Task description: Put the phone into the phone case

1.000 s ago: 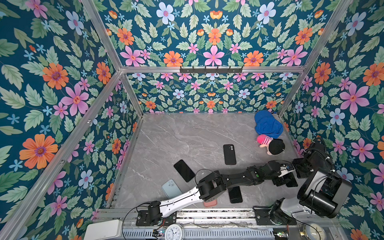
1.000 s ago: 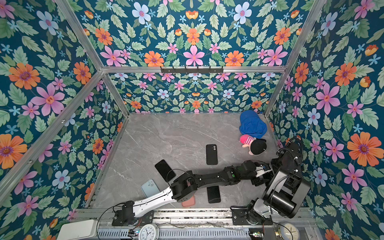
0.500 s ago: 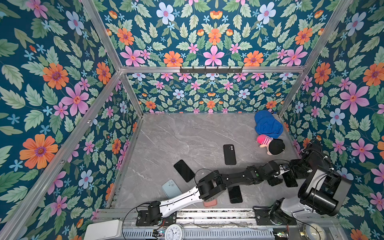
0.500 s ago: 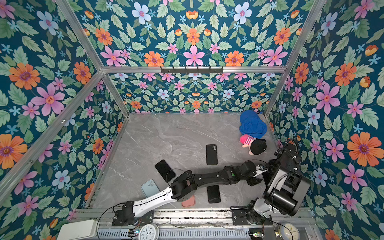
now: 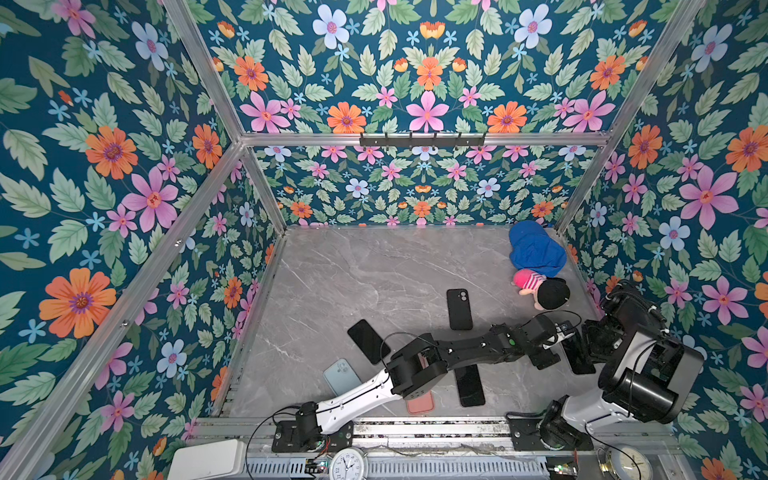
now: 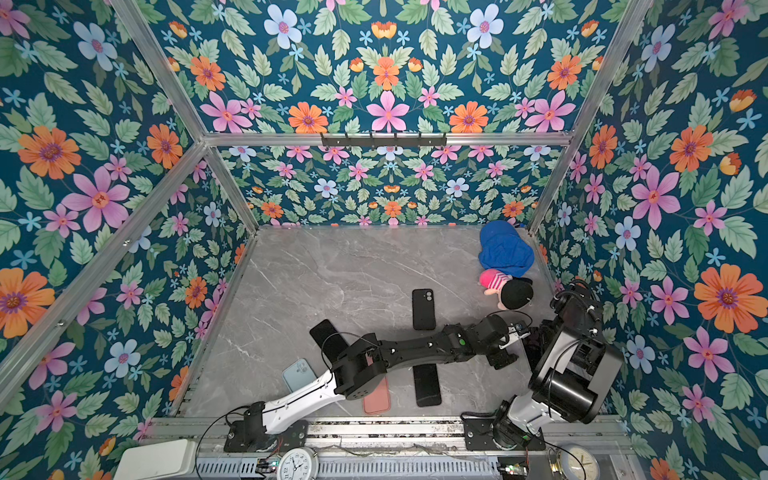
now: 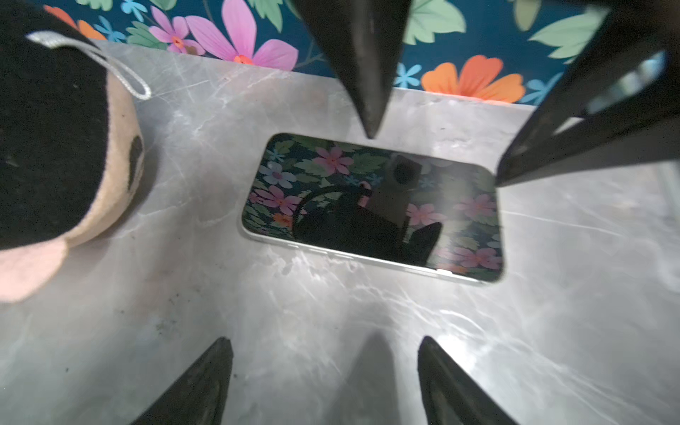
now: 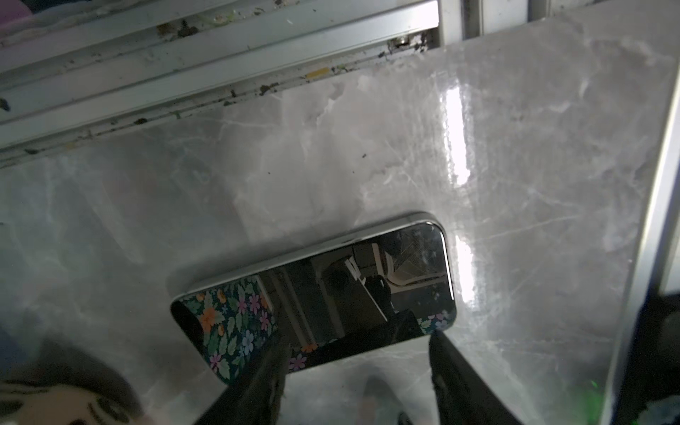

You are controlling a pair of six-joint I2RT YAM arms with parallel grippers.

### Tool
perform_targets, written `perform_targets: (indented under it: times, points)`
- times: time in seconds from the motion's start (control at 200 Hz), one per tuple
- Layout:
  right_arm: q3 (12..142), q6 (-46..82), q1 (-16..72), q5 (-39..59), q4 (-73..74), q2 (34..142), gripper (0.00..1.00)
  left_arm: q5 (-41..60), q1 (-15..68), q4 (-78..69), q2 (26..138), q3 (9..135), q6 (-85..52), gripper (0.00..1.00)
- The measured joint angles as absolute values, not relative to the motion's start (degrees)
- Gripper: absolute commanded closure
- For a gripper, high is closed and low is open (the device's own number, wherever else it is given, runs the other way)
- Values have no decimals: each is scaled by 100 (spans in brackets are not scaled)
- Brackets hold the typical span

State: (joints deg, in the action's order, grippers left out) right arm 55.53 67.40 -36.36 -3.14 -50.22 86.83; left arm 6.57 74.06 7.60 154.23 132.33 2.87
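The phone (image 7: 371, 209), silver-edged with a dark mirror-like screen, lies flat on the marble table (image 5: 374, 270) near the right wall (image 5: 577, 361). My left gripper (image 7: 323, 346) hovers open just short of one long edge, holding nothing. My right gripper (image 8: 358, 346) is open on the opposite side. One of its fingers (image 8: 272, 368) overlaps the screen's edge and the other stands at a corner. A black phone case (image 5: 459, 309) with a camera cutout lies apart at mid-table.
A plush doll (image 5: 548, 293) and a blue cloth (image 5: 536, 249) lie by the right wall, close to the phone. Two black phones (image 5: 368, 340) (image 5: 469, 386), a pale blue slab (image 5: 343, 376) and a pink one (image 5: 419, 403) lie near the front rail (image 5: 415, 428).
My right gripper's jaws have widened around the phone's edge. My left gripper has drawn back a little. The phone has stayed about where it was.
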Motion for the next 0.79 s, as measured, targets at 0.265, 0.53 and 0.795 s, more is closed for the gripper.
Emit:
perform_targets:
  times: [0.265,0.53,0.795]
  points:
    - [5402,7653,-3660,-541,-5148,8136,10,722,7275,729,14855,12346,187,18]
    - [5133,8440,-3671,-637,-5319,8068,11,864,7214,620,14304,11546,145,17]
    - [4762,8816,-3603,-1138,-5428,7784,7,897,7098,552,14070,11297,97,15]
